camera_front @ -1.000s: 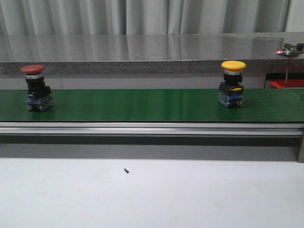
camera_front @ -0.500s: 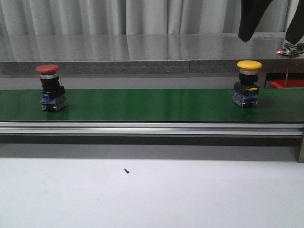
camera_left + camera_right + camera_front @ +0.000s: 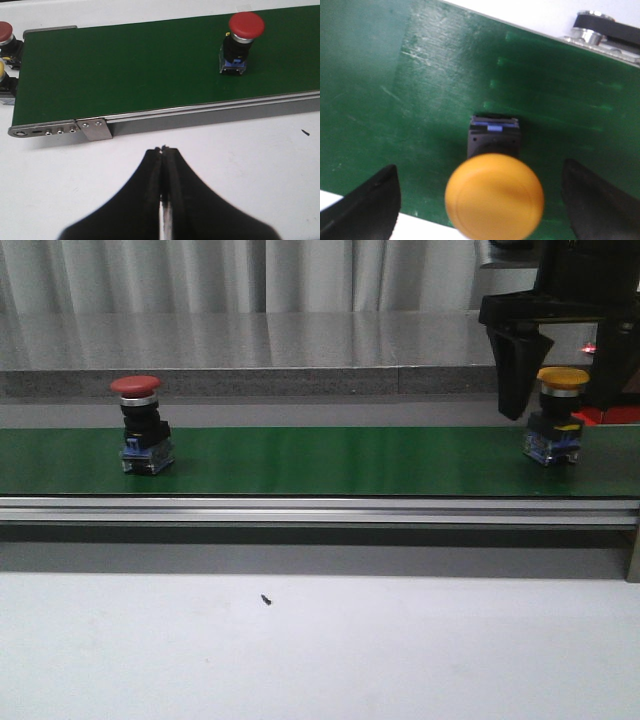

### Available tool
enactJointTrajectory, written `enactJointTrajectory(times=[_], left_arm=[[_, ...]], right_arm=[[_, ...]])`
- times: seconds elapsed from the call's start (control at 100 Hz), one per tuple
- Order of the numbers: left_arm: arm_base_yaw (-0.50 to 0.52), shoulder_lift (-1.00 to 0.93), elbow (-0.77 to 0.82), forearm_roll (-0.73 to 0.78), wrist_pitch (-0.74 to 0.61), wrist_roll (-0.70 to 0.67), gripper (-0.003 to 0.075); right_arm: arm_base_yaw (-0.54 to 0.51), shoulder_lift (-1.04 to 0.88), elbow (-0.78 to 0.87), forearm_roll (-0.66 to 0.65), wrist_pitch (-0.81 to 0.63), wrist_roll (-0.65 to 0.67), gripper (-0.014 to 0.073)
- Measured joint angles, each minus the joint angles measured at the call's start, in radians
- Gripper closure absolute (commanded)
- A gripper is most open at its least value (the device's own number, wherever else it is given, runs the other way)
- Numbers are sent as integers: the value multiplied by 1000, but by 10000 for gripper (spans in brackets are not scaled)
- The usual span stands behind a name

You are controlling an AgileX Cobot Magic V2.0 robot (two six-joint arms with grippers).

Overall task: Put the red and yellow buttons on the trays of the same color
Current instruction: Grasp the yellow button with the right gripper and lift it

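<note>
Now, seen from the front, the right gripper (image 3: 553, 390) has dropped into view over the green conveyor belt (image 3: 320, 460), its black fingers (image 3: 512, 365) spread wide on either side of the yellow mushroom-head push button (image 3: 558, 415); a second ago no arm was in sight. Both buttons have ridden rightward on the belt, and the red mushroom-head push button (image 3: 141, 426) now stands further in from the left end. One red and one yellow button ride the belt here; a red object shows at the far right edge behind the gripper, too hidden to name. The grasp looks imminent, not yet made.

From the left wrist, the left gripper (image 3: 163, 150) hovers over the white desk (image 3: 240, 165), fingers pressed together and holding nothing. The red button (image 3: 240, 42) stands upright on the belt well apart from it. Two more buttons, one red (image 3: 5, 32) and one yellow (image 3: 1, 70), sit cut off beyond the belt's end.

From the right wrist, the yellow cap (image 3: 494, 196) sits centred between the open fingers (image 3: 367, 205), neither one touching it.
</note>
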Motion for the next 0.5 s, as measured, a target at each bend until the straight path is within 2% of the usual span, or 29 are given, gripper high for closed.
enactJointTrajectory(times=[0.08,0.2,0.25,0.34,0.5], left_arm=[[0,0,0,0,4,0,740],[0,0,0,0,6,0,740],[0,0,0,0,9,0,740],[0,0,0,0,11,0,740],[0,0,0,0,11,0,740]], right_arm=[[0,8,0,0,0,0,91],[0,10,0,-2,0,0,298],[-7,10,-2,-4,2,0,352],[-22,13,-2,-6,4,5,389],[-47,13,-2,-6,15,5,390]])
